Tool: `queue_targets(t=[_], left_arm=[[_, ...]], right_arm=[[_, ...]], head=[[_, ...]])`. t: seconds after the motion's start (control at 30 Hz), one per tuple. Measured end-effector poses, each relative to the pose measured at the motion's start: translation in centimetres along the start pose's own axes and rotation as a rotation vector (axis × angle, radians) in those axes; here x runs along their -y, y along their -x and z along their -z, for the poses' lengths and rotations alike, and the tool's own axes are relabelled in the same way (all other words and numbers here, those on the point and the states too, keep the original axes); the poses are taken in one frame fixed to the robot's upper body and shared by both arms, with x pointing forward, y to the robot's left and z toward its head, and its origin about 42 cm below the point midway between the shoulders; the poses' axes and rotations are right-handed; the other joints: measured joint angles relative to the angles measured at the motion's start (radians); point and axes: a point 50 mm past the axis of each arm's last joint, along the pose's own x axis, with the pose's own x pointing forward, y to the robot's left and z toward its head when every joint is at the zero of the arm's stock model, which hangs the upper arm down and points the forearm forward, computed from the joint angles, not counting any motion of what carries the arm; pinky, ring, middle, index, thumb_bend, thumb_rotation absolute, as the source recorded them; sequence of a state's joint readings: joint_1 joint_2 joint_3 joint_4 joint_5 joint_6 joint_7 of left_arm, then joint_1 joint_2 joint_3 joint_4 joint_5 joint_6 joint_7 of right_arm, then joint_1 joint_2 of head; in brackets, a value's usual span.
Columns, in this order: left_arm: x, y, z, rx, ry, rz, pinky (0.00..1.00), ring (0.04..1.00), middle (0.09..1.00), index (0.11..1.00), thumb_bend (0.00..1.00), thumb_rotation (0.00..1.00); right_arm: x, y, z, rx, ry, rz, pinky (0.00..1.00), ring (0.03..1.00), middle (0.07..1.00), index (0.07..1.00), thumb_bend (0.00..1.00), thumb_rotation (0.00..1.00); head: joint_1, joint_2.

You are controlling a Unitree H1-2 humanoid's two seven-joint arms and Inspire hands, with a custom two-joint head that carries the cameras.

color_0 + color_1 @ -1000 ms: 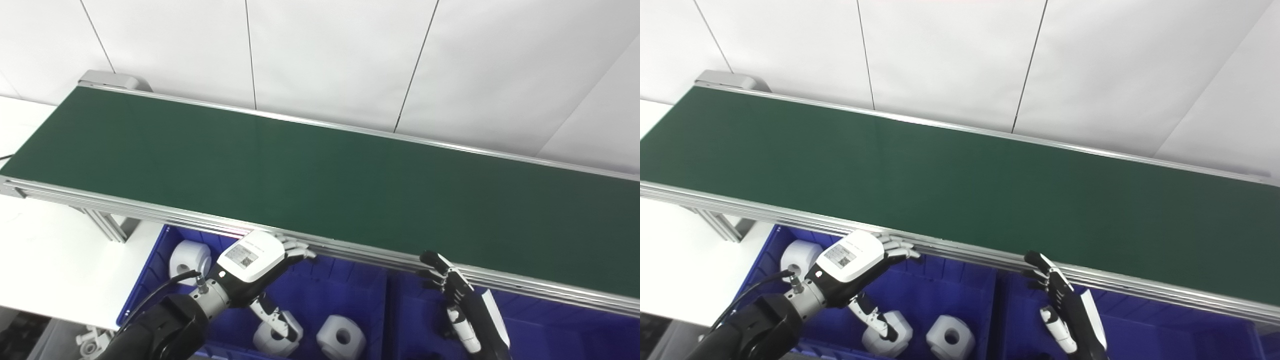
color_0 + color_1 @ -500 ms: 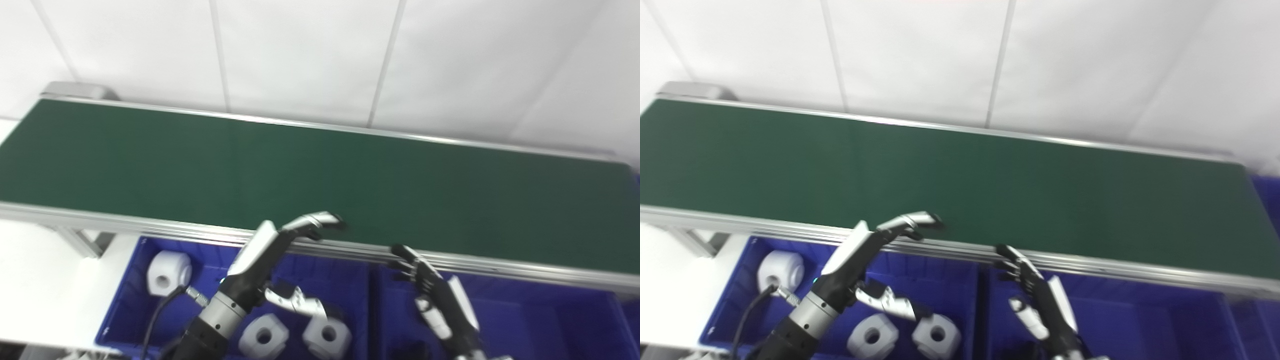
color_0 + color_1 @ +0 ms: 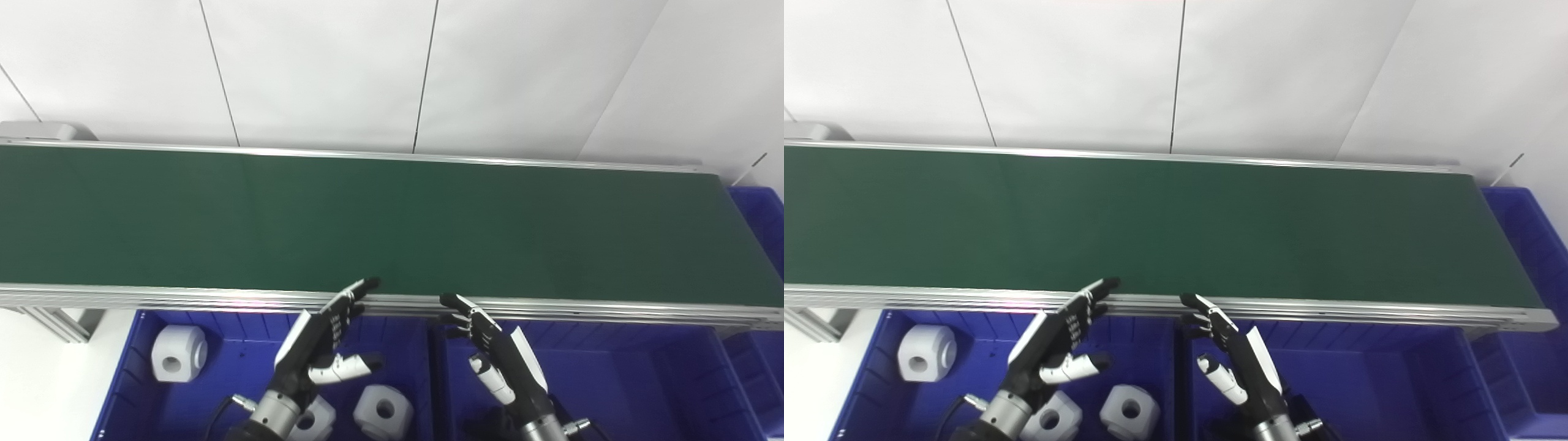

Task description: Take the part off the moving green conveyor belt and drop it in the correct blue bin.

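Green belt [image 3: 392, 220] runs bare from end to end; no part rides on it in either view. White parts [image 3: 179, 361] of the same kind already lie in the left blue bin [image 3: 122, 398] below the belt's near rail, one apart at its left, two more beside the left wrist. Both hands wait with fingers spread and nothing held: the left hand [image 3: 321, 343] and the right hand [image 3: 499, 355] hover over the bins, fingertips reaching up to the rail. The right blue bin [image 3: 692, 380] shows no parts (its near end is cut off by the frame). Judging by those in the bin, a part is a chunky, rigid block with a round bore, probably light, smooth plastic and fairly slippery. A grip across two opposite outer faces, thumb against fingers, looks safest.
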State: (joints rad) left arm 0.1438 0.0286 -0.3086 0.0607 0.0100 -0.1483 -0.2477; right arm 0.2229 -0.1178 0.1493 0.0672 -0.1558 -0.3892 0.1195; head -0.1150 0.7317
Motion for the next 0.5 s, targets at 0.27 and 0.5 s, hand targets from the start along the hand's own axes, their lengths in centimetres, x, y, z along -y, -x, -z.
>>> queue_targets(t=[0.27, 0.5], left_arm=[[-0.6, 0.4, -0.4, 0.009, -0.061, 0.046, 1.00, 1.000, 0.988, 0.904, 0.92, 0.54], [-1.3, 0.1, -2.2, 0.054, -0.118, 0.074, 1.00, 0.999, 0.979, 0.900, 0.94, 0.52]], right_arm=[[-0.1, -0.2, -0.2, -0.005, 0.012, 0.011, 0.70, 0.785, 0.864, 0.859, 0.81, 1.00], [-0.2, -1.2, -0.9, 0.009, 0.022, 0.025, 0.70, 0.782, 0.858, 0.858, 0.81, 1.00]], head=[[-0.028, 0.049], [-0.084, 0.101]])
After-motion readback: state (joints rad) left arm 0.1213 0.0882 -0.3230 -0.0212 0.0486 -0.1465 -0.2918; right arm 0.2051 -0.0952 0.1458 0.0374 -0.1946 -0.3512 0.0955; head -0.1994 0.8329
